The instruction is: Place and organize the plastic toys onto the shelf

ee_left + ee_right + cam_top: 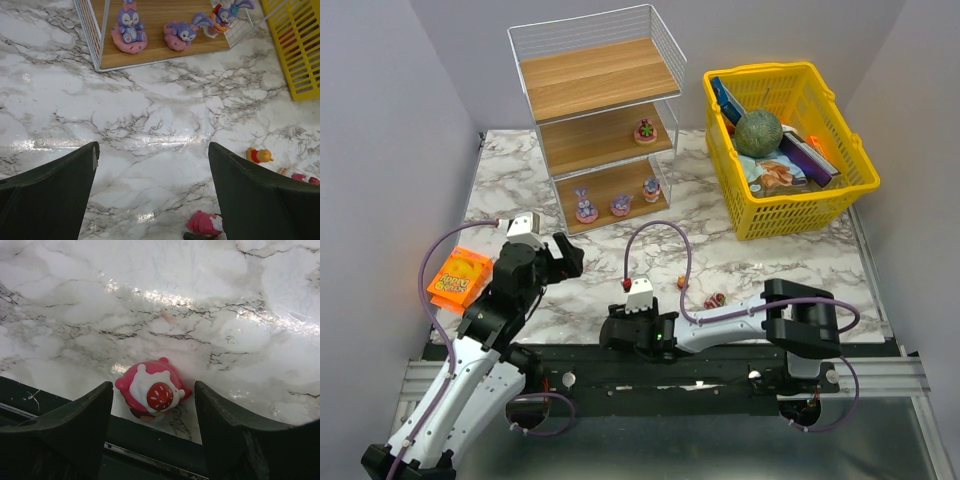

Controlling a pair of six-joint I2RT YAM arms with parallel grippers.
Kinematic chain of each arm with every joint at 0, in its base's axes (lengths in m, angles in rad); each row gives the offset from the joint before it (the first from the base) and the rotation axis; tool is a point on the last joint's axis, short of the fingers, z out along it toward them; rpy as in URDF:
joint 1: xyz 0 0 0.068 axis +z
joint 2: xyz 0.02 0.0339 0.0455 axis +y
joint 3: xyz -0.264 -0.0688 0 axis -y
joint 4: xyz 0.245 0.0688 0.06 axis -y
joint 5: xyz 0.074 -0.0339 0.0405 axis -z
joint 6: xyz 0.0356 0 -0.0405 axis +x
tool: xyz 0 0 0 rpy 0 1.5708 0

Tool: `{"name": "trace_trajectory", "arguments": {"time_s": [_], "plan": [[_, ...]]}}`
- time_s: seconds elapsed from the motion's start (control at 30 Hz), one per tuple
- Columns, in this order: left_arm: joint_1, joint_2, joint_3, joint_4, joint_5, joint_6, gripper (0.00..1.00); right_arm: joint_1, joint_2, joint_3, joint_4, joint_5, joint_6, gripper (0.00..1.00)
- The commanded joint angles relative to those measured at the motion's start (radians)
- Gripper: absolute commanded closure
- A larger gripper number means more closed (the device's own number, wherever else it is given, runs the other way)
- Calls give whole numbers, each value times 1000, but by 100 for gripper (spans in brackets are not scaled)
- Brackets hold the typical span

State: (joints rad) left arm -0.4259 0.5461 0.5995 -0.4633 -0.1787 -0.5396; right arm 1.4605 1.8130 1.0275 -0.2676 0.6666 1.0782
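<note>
**toybox_tim:** which arm is on that red-pink toy (150,392) with the strawberry on top? and which way does it lie from the jaws?

**yamwatcher:** the right one, easily; the right gripper (154,389) sits low at the near edge of the worktop (740,250), roughly midway along it, and the toy stands squarely between its two fingers (85,415); the jaws are apart and flank it closely on both sides; the gap is so thin in the wrist view that I can't swear the pads aren't brushing it, but it doesn't look pinched; the toy is right up against the black rail (150,445) at that edge

**toybox_tim:** long axis to line up with?

**yamwatcher:** not really; from above it's a roundish blob, so I reckon a straight squeeze across it does the job; the left gripper (152,150) hovers over the left part of the worktop, jaws wide with nothing between them, facing the shelf (600,80); it's nearer the bottom board, where three purple toys (182,34) stand in a row, but farther from this one
</note>
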Motion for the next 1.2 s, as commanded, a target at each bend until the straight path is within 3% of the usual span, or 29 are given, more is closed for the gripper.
{"name": "trace_trajectory", "arguments": {"time_s": [0.0, 0.47, 0.8, 1.17], "plan": [[-17, -6, 5, -12, 18, -3, 1, 8, 55, 25, -61, 62, 81, 28], [-42, -20, 11, -31, -16, -6, 1, 6, 152, 138, -165, 77, 115, 33], [-47, -28, 17, -47, -54, -13, 1, -6, 132, 140, -193, 79, 120, 63], [-47, -18, 45, -138, -208, -52, 1, -118, -102, 195, -186, 87, -219, 71]]}}
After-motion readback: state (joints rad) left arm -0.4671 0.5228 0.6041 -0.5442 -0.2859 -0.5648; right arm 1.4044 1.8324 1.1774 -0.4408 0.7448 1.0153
